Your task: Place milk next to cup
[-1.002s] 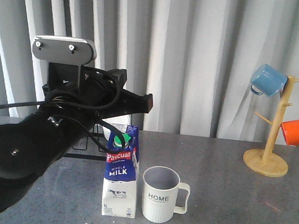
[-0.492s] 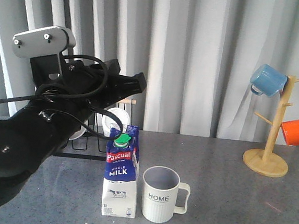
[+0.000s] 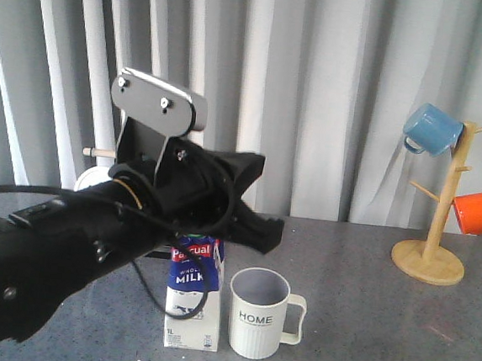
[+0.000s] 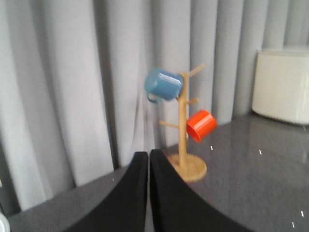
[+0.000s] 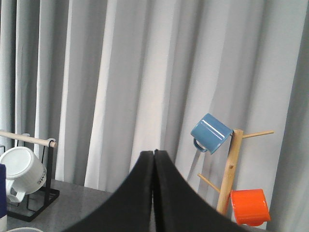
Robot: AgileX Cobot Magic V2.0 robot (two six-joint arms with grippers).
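Grey pleated curtains fill the background, and we see a dark speckled table [image 3: 363, 326] across the lower part of the frame. At lower centre the milk [image 3: 193, 299] stands upright on it, and just to its right sits the cup [image 3: 260, 315], the two close side by side with a thin gap between them; we judge the placing done.

Our left arm [image 3: 91, 252] sweeps across the left half of the frame, its black body passing in front of the carton's top and hiding the cap. In the left wrist view the left gripper [image 4: 148, 193] has its fingers pressed together with nothing between them, pointing toward the wooden mug tree [image 4: 185, 140] with its blue mug [image 4: 163, 83] and orange mug [image 4: 201, 124]. The right gripper [image 5: 154, 191] is likewise clenched and empty, aimed at the curtains.

The risk we judge from here is the left arm itself: it hangs very near the tall carton, and a low or sideways swing could clip the carton's upper part and tip it onto the cup or knock both out of place. A loose black cable [image 3: 177, 289] droops beside the carton and might snag it.

Readable writing: "Pascual", partly covered, on the red band, "WHOLE MILK" in white, "1L" near the base, and "HOME" on the cup.
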